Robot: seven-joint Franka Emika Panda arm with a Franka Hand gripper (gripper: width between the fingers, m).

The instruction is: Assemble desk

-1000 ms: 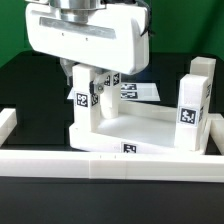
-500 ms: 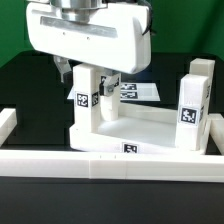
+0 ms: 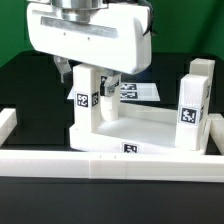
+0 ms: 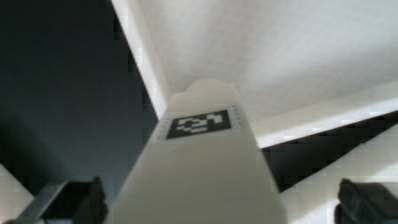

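While the tabletop [image 3: 150,128] lies flat just behind the low white barrier wall [image 3: 110,162], four legs stand upright in its corner sockets. One leg [image 3: 193,103] rises at the tabletop's corner toward the exterior view's right. Another leg [image 3: 86,100] stands at the opposite corner, between the fingers of the gripper [image 3: 88,74]; whether they touch it I cannot tell.

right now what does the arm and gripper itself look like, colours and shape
In the exterior view the gripper has a broad, boxy, glossy white housing with rounded edges, mounted under a grey metallic cylindrical wrist piece. Dark fingers reach down from its underside. In the wrist view the fingertips appear as black, blocky shapes at the picture's edge. A black cable shows at the top right, but no printed markings are visible on the housing.
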